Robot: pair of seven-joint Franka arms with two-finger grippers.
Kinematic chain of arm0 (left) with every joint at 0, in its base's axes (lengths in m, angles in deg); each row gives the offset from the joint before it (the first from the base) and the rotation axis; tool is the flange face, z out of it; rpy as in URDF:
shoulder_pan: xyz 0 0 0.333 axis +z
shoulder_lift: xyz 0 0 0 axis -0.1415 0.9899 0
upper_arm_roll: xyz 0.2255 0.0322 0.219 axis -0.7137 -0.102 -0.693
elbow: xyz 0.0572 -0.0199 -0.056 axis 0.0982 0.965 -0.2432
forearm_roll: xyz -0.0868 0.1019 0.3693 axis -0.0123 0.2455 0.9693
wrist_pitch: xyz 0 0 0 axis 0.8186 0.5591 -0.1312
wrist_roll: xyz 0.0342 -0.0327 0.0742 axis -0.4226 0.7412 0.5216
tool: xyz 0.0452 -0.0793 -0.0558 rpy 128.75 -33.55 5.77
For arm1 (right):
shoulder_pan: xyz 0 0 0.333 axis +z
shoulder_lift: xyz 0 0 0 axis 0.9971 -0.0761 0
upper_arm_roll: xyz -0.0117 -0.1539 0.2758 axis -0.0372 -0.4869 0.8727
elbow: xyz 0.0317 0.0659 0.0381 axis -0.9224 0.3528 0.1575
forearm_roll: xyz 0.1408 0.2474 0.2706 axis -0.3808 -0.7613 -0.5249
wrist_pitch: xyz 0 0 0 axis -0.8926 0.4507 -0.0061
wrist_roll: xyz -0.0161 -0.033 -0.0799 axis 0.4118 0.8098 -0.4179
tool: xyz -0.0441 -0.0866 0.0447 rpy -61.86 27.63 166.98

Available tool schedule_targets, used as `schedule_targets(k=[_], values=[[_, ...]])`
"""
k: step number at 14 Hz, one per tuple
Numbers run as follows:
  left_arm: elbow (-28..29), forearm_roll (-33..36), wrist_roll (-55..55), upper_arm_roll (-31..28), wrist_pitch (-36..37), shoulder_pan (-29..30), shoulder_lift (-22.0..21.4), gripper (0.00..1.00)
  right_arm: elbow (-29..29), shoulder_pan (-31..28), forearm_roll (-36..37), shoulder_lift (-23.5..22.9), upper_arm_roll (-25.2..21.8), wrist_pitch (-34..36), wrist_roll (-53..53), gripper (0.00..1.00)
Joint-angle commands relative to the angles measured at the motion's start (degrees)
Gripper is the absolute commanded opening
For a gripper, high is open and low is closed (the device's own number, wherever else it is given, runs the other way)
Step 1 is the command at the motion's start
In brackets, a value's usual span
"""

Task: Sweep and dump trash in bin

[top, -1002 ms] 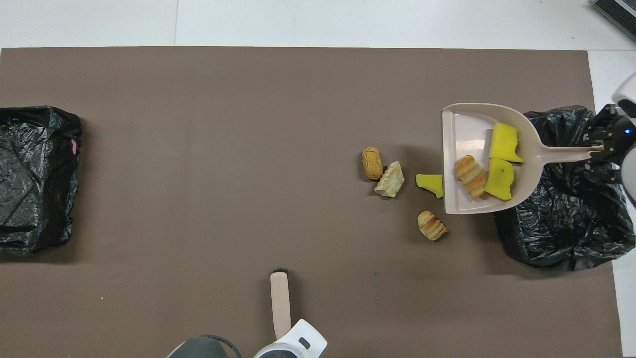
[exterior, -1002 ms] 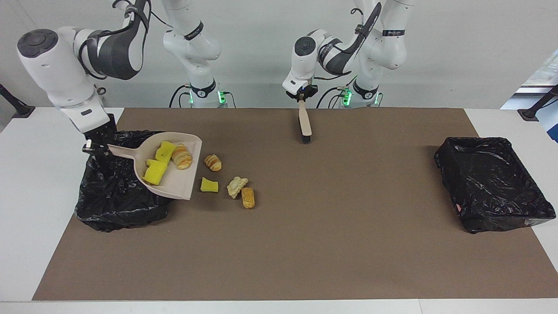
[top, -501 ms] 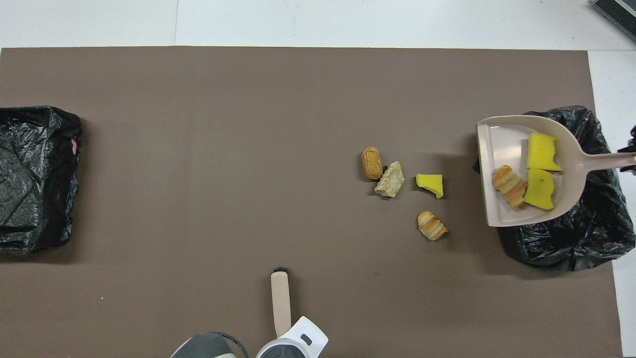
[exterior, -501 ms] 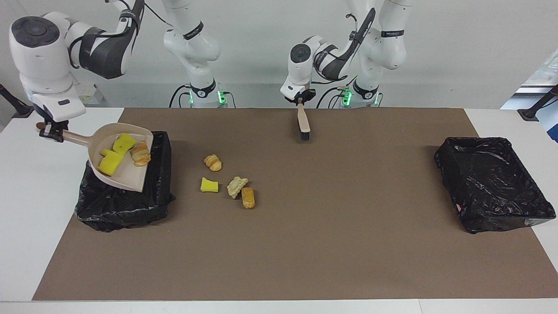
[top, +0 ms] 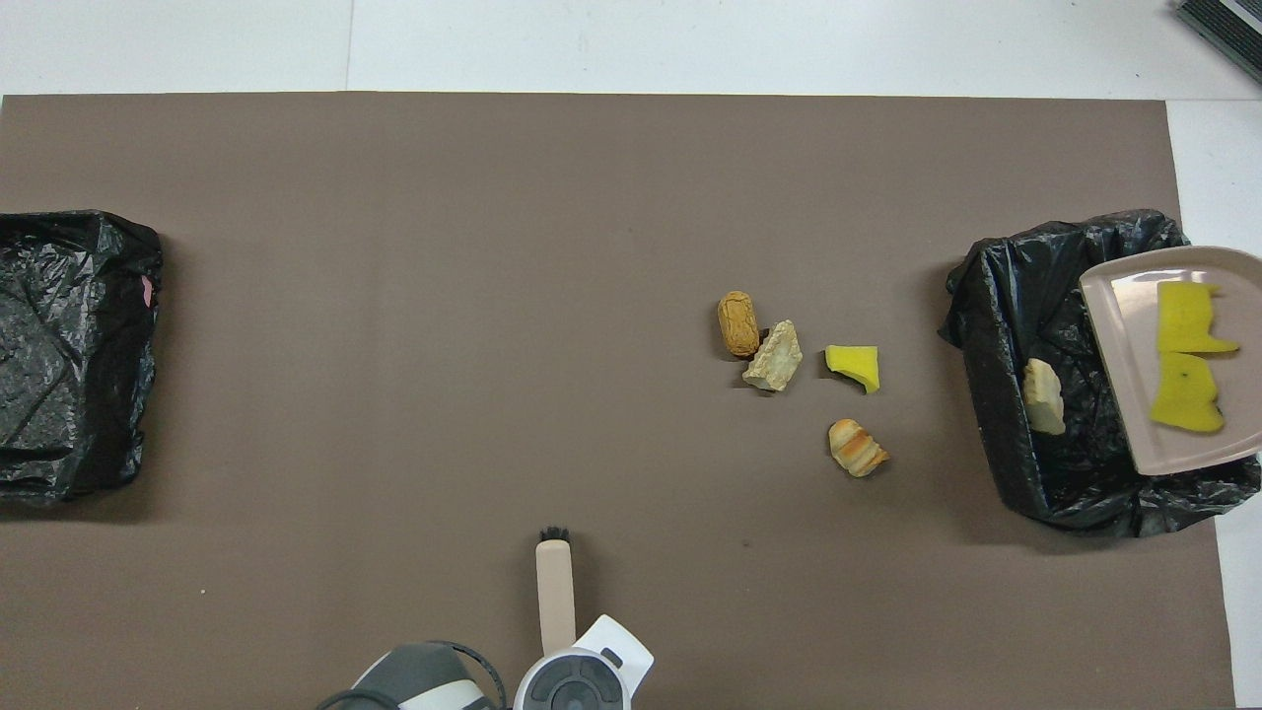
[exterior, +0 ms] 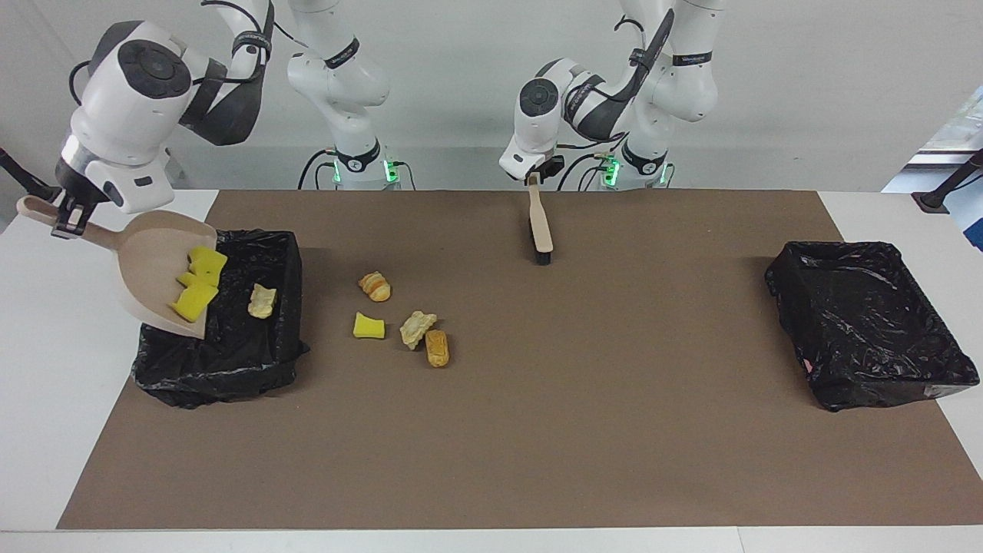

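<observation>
My right gripper (exterior: 67, 223) is shut on the handle of the beige dustpan (exterior: 157, 261), which hangs tilted over the black-lined bin (exterior: 223, 361) at the right arm's end of the table. Two yellow sponge pieces (exterior: 196, 296) still lie on the dustpan (top: 1173, 365). One tan bread lump (exterior: 262, 301) lies in the bin (top: 996, 325). Several trash chunks (exterior: 418, 328) rest on the brown mat beside the bin. My left gripper (exterior: 532, 177) is at the top of the brush (exterior: 540, 223), whose bristles point down at the mat close to the robots.
A second black-lined bin (exterior: 868, 322) sits at the left arm's end of the table. The brown mat (exterior: 584, 430) covers most of the white table. The loose chunks (top: 775, 356) lie between the brush (top: 555, 592) and the near bin.
My right arm carried the dustpan from the mat to over the bin and tipped it. A bread lump slid off into the bin. The brush stayed at about the same height.
</observation>
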Motion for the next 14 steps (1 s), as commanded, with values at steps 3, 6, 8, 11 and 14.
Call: schedule_targets(k=[3, 6, 8, 11, 14], values=[[-4.39, 0.49, -2.06, 0.23, 2.59, 2.80, 0.78, 1.00, 4.01, 0.23, 4.41, 3.54, 0.43, -1.16, -1.90, 0.00], [-10.62, 3.91, -6.62, 0.14, 5.48, 7.97, 0.61, 1.00, 2.78, 0.32, 4.42, 3.46, 0.43, -0.99, -1.38, 0.00], [-17.82, 5.50, -14.42, -0.21, 10.30, 12.88, 0.17, 1.00, 2.34, 0.41, 3.19, 3.81, 0.60, 0.58, -1.37, 0.00], [-29.42, 10.14, -22.17, -0.21, 17.16, 20.63, 1.75, 1.00, -0.56, 0.23, -3.29, 3.54, 2.01, 4.80, -1.55, 0.00], [-36.29, 13.76, -28.32, -0.29, 19.38, 26.60, 2.63, 1.00, -0.92, 0.32, -9.00, 3.54, 2.10, 6.57, -1.64, 0.00]])
